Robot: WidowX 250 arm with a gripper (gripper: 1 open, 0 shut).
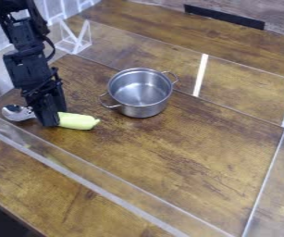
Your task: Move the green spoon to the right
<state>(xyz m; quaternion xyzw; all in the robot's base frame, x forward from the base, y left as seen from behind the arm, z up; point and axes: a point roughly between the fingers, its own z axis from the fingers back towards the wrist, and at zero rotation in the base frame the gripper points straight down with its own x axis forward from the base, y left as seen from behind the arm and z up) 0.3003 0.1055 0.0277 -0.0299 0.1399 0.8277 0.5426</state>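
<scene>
The green spoon (78, 120) lies on the wooden table at the left, its yellow-green handle pointing right and its silver bowl (13, 111) pointing left. My gripper (43, 117) points steeply down onto the spoon's neck, between handle and bowl. Its dark fingers are shut on the spoon there and hide the neck. The spoon stays low at the table surface.
A round steel pot (141, 92) with two handles stands right of the spoon, a short gap from the handle's tip. Clear acrylic walls (107, 196) fence the table at the front and sides. Bare wood lies right of and in front of the pot.
</scene>
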